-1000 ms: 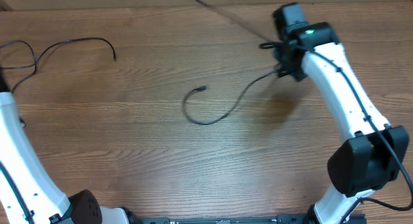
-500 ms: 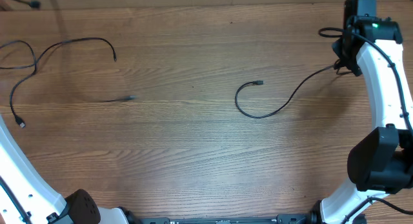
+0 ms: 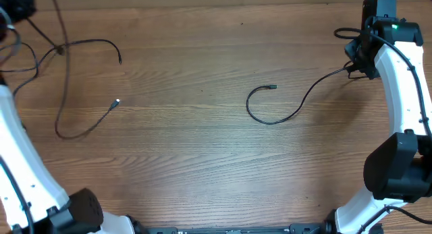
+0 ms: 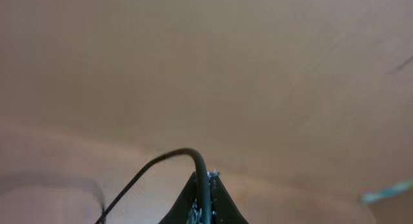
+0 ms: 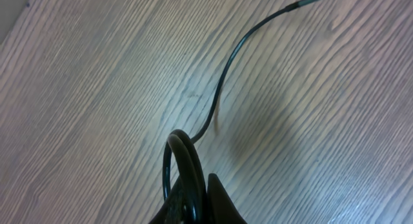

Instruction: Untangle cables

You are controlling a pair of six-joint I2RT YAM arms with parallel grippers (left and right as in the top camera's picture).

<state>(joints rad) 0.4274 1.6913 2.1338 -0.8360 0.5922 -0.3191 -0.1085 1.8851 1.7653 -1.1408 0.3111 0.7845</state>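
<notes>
My left gripper (image 3: pixel 16 6) is at the far left corner, raised, and shut on a thin black cable (image 4: pixel 201 185). That cable (image 3: pixel 63 85) drops to the table, loops, and ends in a silver plug (image 3: pixel 116 103). It crosses a second cable (image 3: pixel 88 40) lying in an arc on the wood. My right gripper (image 3: pixel 358 61) is at the far right, shut on a folded loop of another cable (image 5: pixel 187 159). This cable (image 3: pixel 268 123) trails left across the table in a curl to its plug (image 3: pixel 273 88). The two sets of cables lie well apart.
Wooden table (image 3: pixel 189 166) with its far edge just beyond both grippers. The white left arm (image 3: pixel 20 160) runs along the left side and the white right arm (image 3: pixel 405 106) along the right side. The arms' bases sit at the near edge.
My right gripper carried its cable from the far centre to the far right, then held still. The left cable's plug slid left and its slack now hangs in a loop.
</notes>
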